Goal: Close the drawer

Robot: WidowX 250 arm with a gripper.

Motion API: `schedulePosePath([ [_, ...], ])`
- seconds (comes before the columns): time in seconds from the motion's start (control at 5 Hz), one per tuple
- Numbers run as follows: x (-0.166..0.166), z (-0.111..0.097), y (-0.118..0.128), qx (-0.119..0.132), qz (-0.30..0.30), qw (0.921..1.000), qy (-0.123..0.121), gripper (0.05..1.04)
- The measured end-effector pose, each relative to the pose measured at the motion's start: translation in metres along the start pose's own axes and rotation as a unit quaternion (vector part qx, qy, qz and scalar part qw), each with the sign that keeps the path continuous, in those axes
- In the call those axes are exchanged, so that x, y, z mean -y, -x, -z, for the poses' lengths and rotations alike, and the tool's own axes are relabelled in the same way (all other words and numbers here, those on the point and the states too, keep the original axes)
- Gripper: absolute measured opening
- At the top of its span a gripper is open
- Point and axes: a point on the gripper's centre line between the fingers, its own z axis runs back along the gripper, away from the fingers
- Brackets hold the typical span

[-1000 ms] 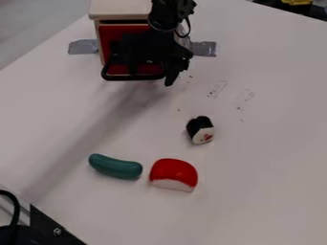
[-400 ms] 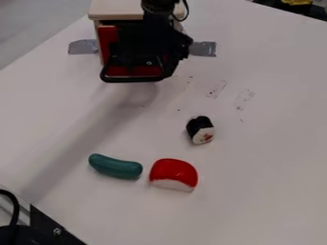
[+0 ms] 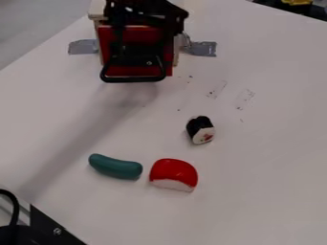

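Red, black-handled drawer (image 3: 167,63) appeared slightly ajar in its pale wooden cabinet (image 3: 96,9), near the upper-left edge of the white table (image 3: 256,124); black two-finger gripper (image 3: 142,36) had shifted left across its front; spread or pressed together, could not tell; push likely remained.

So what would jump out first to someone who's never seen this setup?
Probably the bright red drawer front at the top of the view, with its black handle facing the open table and the black robot arm right over it. Next, the red-and-white toy food piece lower down near the middle, with the dark green sausage-shaped toy beside it and the toy sushi roll farther up toward the drawer.
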Motion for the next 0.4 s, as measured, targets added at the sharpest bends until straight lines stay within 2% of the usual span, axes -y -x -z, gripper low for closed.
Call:
schedulePosePath([
  [0.4, -0.0203, -0.0122, 0.0101, 0.015, 0.0, 0.9993, -0.035, 1.001],
])
